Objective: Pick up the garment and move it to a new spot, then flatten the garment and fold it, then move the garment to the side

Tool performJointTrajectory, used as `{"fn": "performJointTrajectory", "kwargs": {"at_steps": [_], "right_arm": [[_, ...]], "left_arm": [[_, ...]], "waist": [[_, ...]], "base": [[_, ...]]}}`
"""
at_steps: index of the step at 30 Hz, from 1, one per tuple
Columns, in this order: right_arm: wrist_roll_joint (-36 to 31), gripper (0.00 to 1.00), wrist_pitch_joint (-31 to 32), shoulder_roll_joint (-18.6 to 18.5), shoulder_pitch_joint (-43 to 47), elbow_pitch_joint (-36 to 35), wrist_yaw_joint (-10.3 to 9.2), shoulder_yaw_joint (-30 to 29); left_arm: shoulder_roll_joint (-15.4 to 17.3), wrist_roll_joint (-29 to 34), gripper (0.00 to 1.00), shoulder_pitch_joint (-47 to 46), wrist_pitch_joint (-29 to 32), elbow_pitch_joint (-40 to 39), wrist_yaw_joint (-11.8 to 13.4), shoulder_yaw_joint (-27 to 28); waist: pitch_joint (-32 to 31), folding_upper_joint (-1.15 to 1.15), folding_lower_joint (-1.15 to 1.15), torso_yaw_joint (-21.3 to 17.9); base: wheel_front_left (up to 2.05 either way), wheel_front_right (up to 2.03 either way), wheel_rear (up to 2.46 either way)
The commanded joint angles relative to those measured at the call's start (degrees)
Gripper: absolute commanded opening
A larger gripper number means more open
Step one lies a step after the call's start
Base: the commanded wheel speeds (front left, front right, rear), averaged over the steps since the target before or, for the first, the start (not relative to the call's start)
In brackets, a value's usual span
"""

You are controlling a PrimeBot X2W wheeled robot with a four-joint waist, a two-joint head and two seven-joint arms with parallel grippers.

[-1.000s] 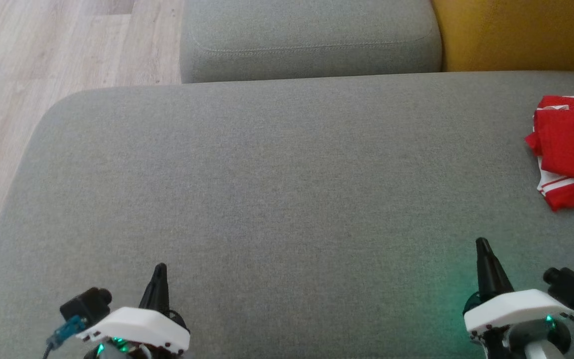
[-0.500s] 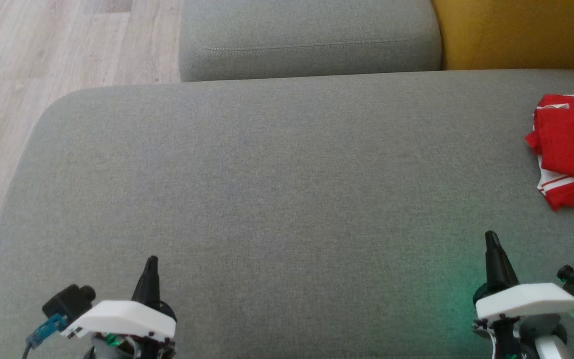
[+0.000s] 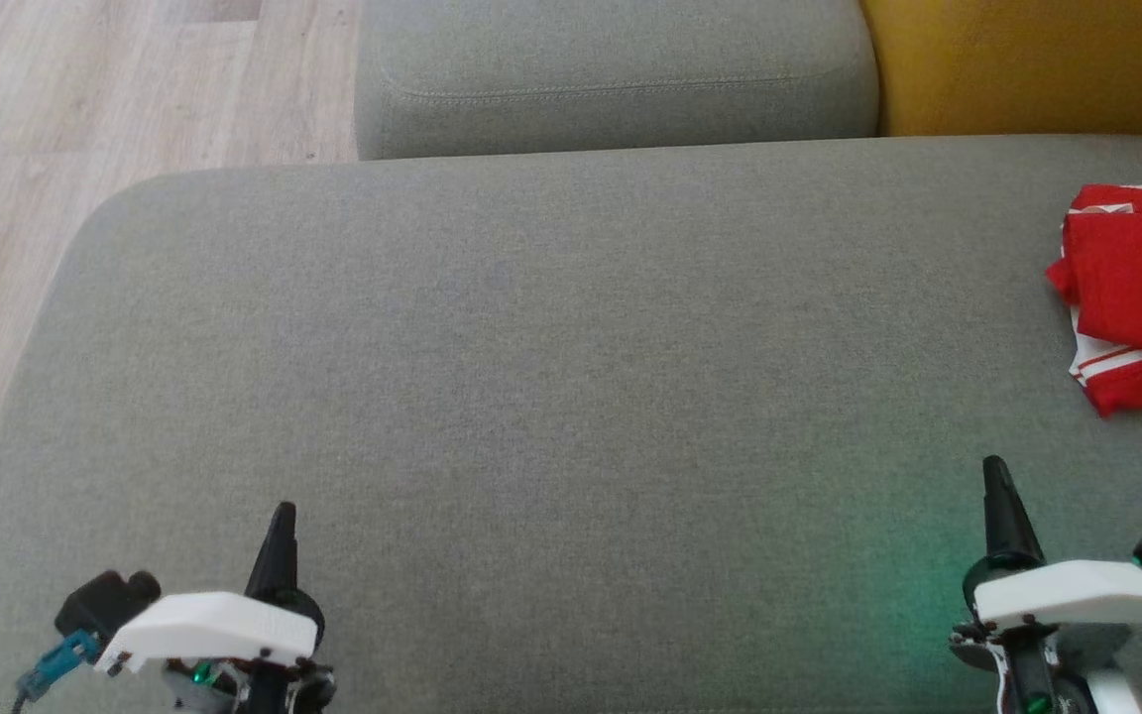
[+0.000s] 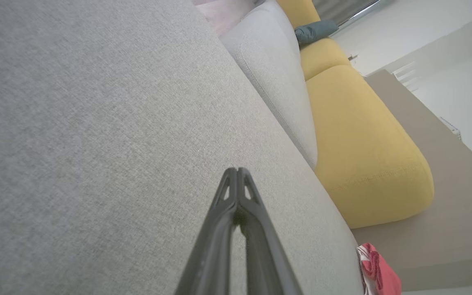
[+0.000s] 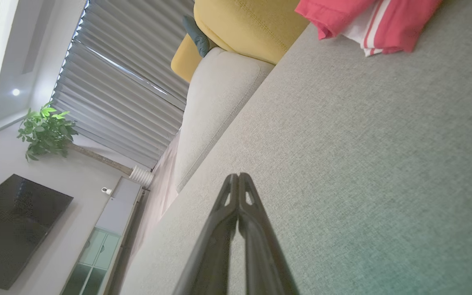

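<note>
A folded red garment (image 3: 1138, 297) with white stripes lies at the right edge of the grey sofa seat (image 3: 551, 377), partly cut off by the frame. It also appears at the top of the right wrist view as the garment (image 5: 367, 20), and as a small red patch of garment (image 4: 377, 272) in the left wrist view. My left gripper (image 3: 282, 521) hovers over the seat's near left, shut and empty, as seen with my left gripper (image 4: 237, 171). My right gripper (image 3: 995, 474) is at the near right, shut and empty, well short of the garment, shown as my right gripper (image 5: 238, 177).
A grey back cushion (image 3: 611, 74) stands behind the seat, with a yellow cushion (image 3: 1027, 64) to its right. Wooden floor (image 3: 85, 119) lies to the left. A dark television (image 5: 10, 229), a plant (image 5: 45, 129) and window blinds (image 5: 125, 78) show in the right wrist view.
Both grippers have drawn apart: the left one moved left and slightly forward, the right one moved right and slightly forward. The garment has stayed put.
</note>
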Motion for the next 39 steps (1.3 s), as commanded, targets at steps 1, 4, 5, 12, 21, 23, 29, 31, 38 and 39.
{"fn": "performJointTrajectory", "kwargs": {"at_steps": [1, 4, 5, 12, 21, 23, 29, 31, 38, 39], "right_arm": [[1.87, 0.00, 0.39, -0.20, -3.35, -2.24, 0.21, 0.20], [3.84, 0.00, 0.73, -0.21, -3.46, -2.36, 0.22, -0.04], [4.50, 0.00, 0.85, -0.21, -3.50, -2.40, 0.22, -0.12], [9.07, 0.00, 1.64, -0.22, -3.76, -2.68, 0.25, -0.67], [14.33, 0.00, 2.55, -0.23, -4.07, -3.01, 0.27, -1.30], [15.64, 0.00, 2.78, -0.23, -4.14, -3.09, 0.28, -1.46], [20.89, 0.00, 3.69, -0.24, -4.45, -3.41, 0.30, -2.09], [22.21, 0.00, 3.92, -0.24, -4.53, -3.49, 0.31, -2.25], [26.80, 0.00, 4.72, -0.25, -4.79, -3.78, 0.33, -2.80], [27.46, 0.00, 4.83, -0.26, -4.83, -3.82, 0.33, -2.88]], "left_arm": [[0.74, -1.59, 0.00, -3.53, 0.55, -2.23, -0.61, 1.65], [0.75, -3.43, 0.00, -3.69, 1.04, -2.34, -0.94, 2.18], [0.76, -4.04, 0.00, -3.74, 1.20, -2.37, -1.06, 2.36], [0.77, -8.30, 0.00, -4.12, 2.35, -2.62, -1.84, 3.61], [0.78, -13.18, 0.00, -4.56, 3.67, -2.91, -2.74, 5.07], [0.78, -14.40, 0.00, -4.66, 4.00, -2.98, -2.96, 5.43], [0.77, -19.26, 0.00, -5.10, 5.34, -3.26, -3.86, 6.90], [0.77, -20.47, 0.00, -5.21, 5.67, -3.33, -4.08, 7.27], [0.75, -24.72, 0.00, -5.59, 6.86, -3.58, -4.87, 8.57], [0.75, -25.32, 0.00, -5.65, 7.02, -3.62, -4.98, 8.76]], "waist": [[0.02, 0.00, 0.00, 0.00], [0.07, 0.00, 0.00, -0.02], [0.09, 0.00, 0.00, -0.02], [0.21, 0.00, 0.00, -0.05], [0.34, 0.00, 0.00, -0.09], [0.37, 0.00, 0.00, -0.10], [0.51, 0.00, 0.00, -0.13], [0.54, 0.00, 0.00, -0.14], [0.66, 0.00, 0.00, -0.17], [0.67, 0.00, 0.00, -0.17]], "base": [[0.00, 0.00, 0.00], [0.00, 0.00, 0.00], [0.00, 0.00, 0.00], [0.00, 0.00, 0.00], [0.00, 0.00, 0.00], [0.00, 0.00, 0.00], [0.00, 0.00, 0.00], [0.00, 0.00, 0.00], [0.00, 0.00, 0.00], [0.00, 0.00, 0.00]]}}
